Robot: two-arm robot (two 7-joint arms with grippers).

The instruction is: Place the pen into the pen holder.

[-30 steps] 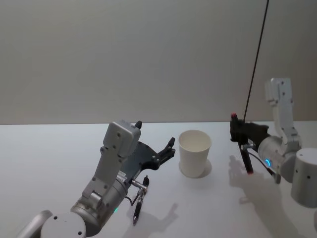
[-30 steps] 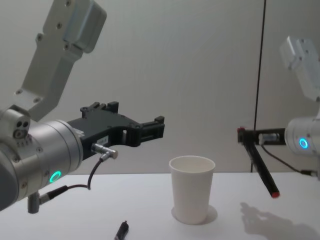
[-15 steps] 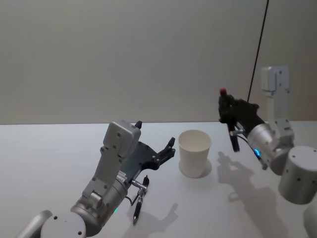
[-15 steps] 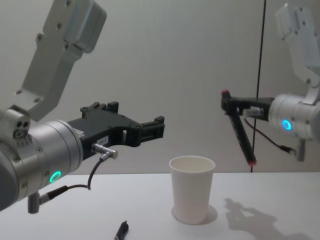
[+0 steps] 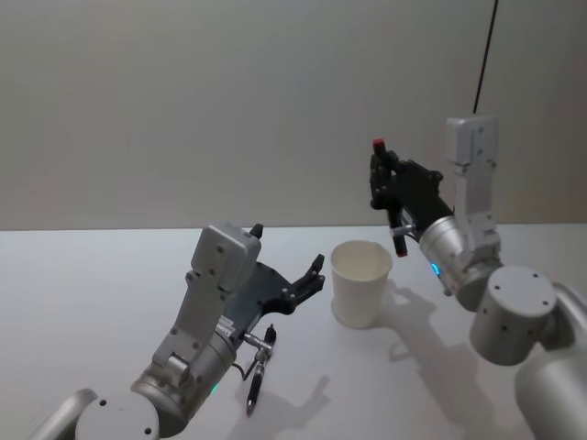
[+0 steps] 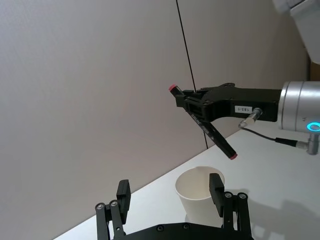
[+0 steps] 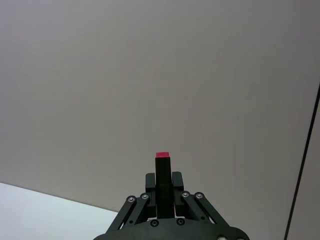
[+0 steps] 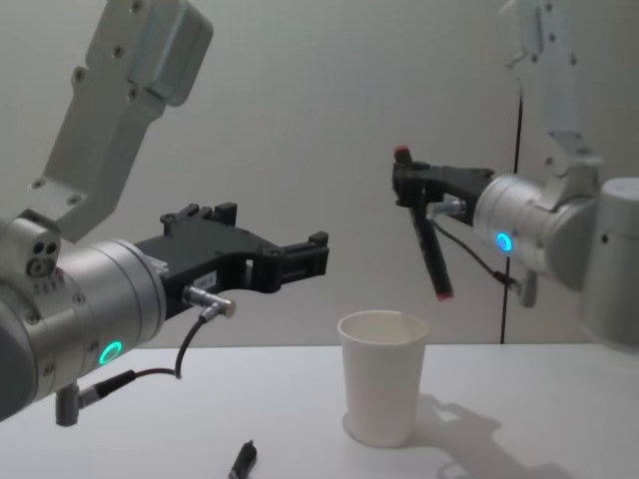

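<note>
The pen holder is a white paper cup [image 5: 360,282] [image 8: 383,374] [image 6: 200,192] standing upright on the white table [image 5: 92,293]. My right gripper [image 5: 385,181] [image 8: 410,190] [image 6: 193,102] [image 7: 161,182] is shut on a black pen [image 5: 394,218] [image 8: 431,249] [image 6: 212,134] with red ends. The pen hangs tilted in the air, its lower tip just above the cup's right rim. My left gripper [image 5: 287,247] [image 8: 272,230] [image 6: 169,185] hovers open to the left of the cup, holding nothing.
A second dark pen [image 5: 254,380] [image 8: 243,461] lies on the table below my left gripper. A thin black cable [image 5: 481,55] hangs against the plain wall at the back right. Bare table stretches to the left and right of the cup.
My right arm has swung up and to the left with the pen, from well right of the cup to just above its right rim. The left arm has stayed still.
</note>
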